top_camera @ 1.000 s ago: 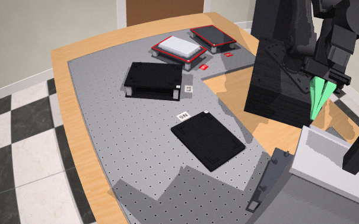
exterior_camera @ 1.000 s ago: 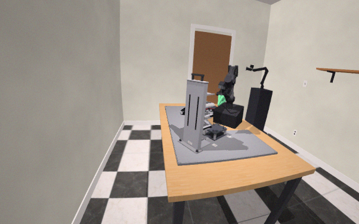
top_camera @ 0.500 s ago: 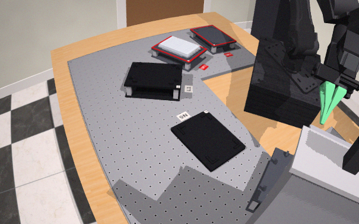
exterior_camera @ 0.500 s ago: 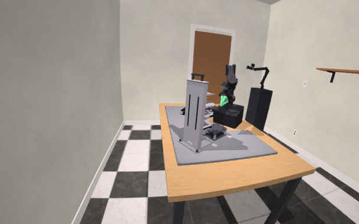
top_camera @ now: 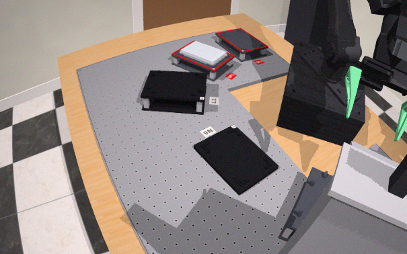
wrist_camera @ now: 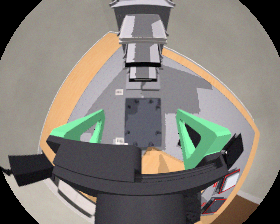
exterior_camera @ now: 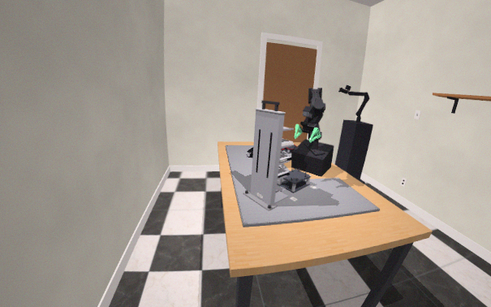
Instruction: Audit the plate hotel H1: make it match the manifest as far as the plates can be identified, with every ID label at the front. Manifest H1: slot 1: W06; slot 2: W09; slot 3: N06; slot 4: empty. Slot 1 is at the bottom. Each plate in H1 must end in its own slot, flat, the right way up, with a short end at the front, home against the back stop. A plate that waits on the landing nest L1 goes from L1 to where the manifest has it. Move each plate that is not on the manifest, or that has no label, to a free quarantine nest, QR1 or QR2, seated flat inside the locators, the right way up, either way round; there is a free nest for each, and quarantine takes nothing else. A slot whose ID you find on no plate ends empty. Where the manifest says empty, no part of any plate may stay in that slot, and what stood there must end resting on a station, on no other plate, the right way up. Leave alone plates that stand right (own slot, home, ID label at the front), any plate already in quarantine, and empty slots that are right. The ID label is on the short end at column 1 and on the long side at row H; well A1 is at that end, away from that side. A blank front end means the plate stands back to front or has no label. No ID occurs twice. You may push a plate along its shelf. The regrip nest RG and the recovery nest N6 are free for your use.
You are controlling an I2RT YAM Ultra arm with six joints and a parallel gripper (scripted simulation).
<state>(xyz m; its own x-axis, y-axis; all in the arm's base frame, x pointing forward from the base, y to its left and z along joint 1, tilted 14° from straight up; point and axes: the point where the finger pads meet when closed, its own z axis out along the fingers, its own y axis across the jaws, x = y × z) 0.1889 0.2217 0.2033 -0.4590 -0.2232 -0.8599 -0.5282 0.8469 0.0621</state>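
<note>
My gripper (top_camera: 379,104) is open and empty, its green fingers spread wide in the air in front of the plate hotel H1 (top_camera: 381,188). In the exterior view the gripper (exterior_camera: 307,131) hangs just beyond the hotel's tall grey side wall (exterior_camera: 267,158), level with its upper shelves; plate edges (exterior_camera: 285,151) show there, their labels too small to read. In the wrist view the fingers frame a dark nest (wrist_camera: 144,119) below, with the hotel (wrist_camera: 140,23) ahead. A white plate (top_camera: 202,54) sits on one red-edged quarantine nest.
The second red-edged quarantine nest (top_camera: 241,40) shows a dark top. The black landing nest L1 (top_camera: 173,89) and the flat black nest N6 (top_camera: 235,158) carry no plate. The arm's black base block (top_camera: 320,111) stands right of them. A black camera post (exterior_camera: 354,146) stands behind.
</note>
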